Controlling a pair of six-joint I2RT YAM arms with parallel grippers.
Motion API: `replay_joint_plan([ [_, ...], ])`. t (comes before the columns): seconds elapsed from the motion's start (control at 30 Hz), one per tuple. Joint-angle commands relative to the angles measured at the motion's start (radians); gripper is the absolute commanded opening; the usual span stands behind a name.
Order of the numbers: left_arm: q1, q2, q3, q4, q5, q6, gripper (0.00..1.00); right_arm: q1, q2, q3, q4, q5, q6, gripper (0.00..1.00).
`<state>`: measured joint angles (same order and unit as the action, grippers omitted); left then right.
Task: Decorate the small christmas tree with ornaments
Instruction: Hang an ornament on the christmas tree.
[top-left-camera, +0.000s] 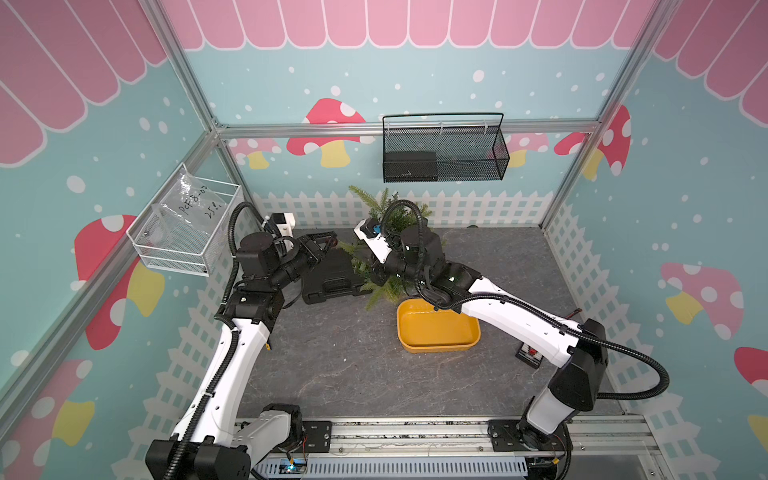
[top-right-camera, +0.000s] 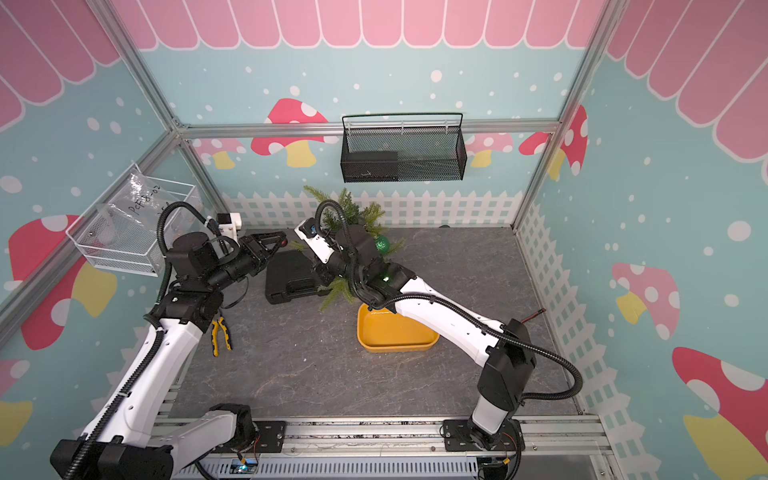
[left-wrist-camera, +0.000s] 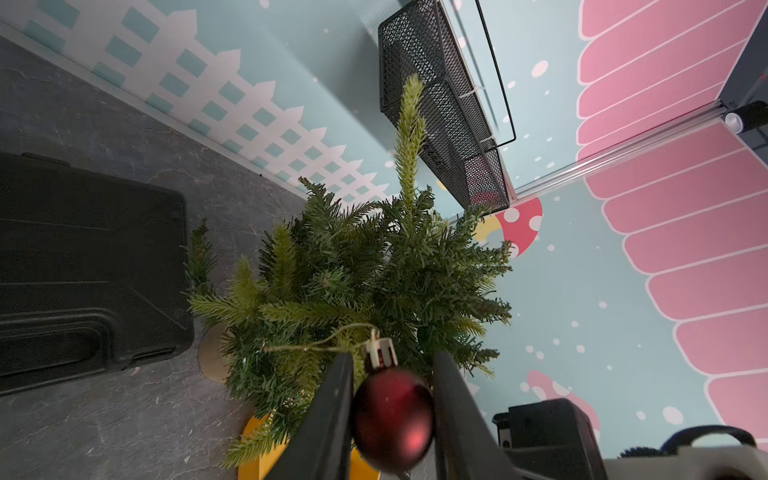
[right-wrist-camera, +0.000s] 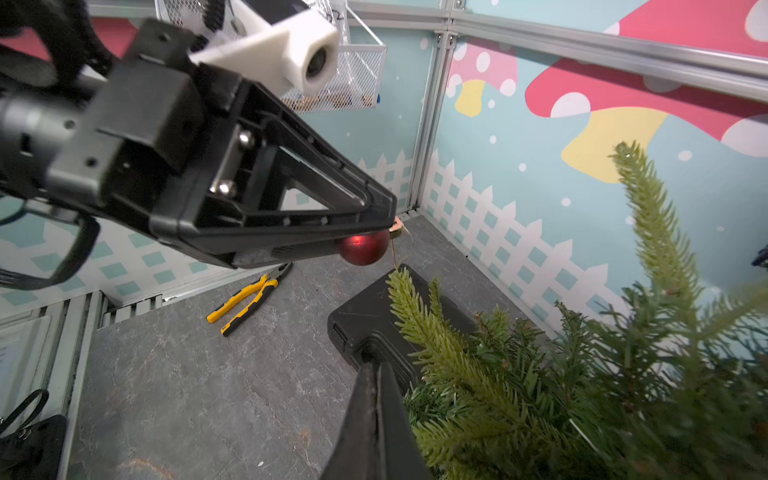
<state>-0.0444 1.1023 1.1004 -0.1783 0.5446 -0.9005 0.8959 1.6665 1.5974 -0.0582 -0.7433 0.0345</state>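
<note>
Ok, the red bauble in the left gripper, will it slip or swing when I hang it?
The red bauble is round and glossy, pinched only at its sides by the left gripper, so it could twist or squirt out. Its string loop droops limp, so it likely won't stay open. It looks light, perhaps thin-shelled: squeeze gently.

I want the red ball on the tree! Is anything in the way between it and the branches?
Nothing visible: only open air lies between the red ball in the left gripper and the nearest branch of the tree.
</note>
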Motion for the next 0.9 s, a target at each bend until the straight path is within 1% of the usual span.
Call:
replay_joint_plan([
  [0.0, -0.002, 0.001, 0.02, 0.039, 0.028, -0.023, 0.11, 0.0, -0.034, -0.021, 0.054, 0.007, -0.011, 0.0],
  [0.17, -0.011, 0.017, 0.02, 0.045, 0.041, -0.029, 0.11, 0.0, -0.041, -0.036, 0.065, 0.013, -0.008, 0.0],
  [0.47, -0.015, -0.011, 0.004, 0.028, 0.053, -0.026, 0.11, -0.001, -0.035, -0.04, 0.072, 0.023, -0.004, 0.0],
  [0.6, -0.014, -0.01, 0.002, 0.01, 0.05, -0.013, 0.11, -0.001, -0.041, -0.043, 0.081, 0.02, -0.001, 0.0],
  [0.87, -0.023, -0.003, -0.021, 0.026, 0.061, -0.024, 0.11, 0.0, -0.055, -0.061, 0.09, 0.03, -0.003, 0.0],
])
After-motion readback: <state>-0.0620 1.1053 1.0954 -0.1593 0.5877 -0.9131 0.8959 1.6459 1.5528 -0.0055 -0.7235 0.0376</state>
